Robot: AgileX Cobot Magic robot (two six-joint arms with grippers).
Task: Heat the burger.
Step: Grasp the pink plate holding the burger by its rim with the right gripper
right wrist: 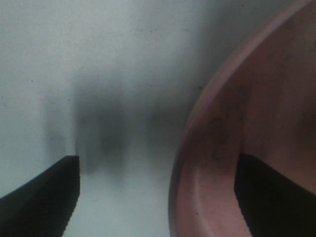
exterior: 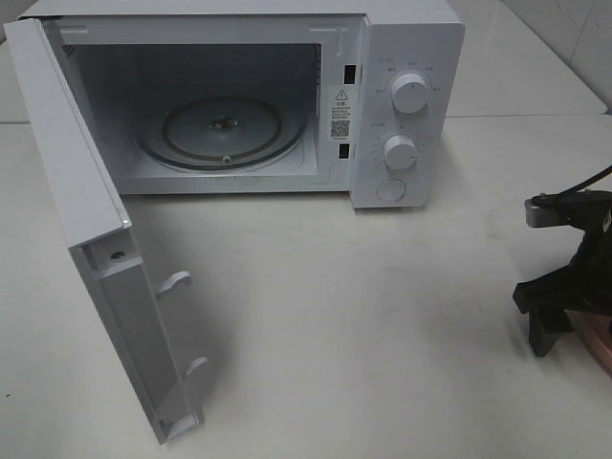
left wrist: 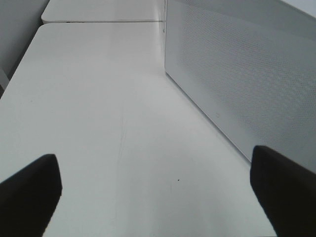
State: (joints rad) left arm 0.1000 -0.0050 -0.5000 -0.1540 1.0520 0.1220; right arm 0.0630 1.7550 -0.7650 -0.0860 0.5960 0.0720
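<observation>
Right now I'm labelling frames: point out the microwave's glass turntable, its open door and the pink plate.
glass turntable [exterior: 222, 137]: exterior high view, glass beside the hub.
open door [exterior: 139, 325]: exterior high view, inner face near latch hooks.
pink plate [right wrist: 212, 148]: right wrist view, sloping rim.

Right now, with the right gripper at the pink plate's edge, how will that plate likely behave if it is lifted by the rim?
The pink plate looks rigid, with a thick raised rim, so it should not flex. Its smooth-looking surface may slip in the right gripper, whose fingers appear open astride the rim. Held by one edge, it would probably tilt.
</observation>
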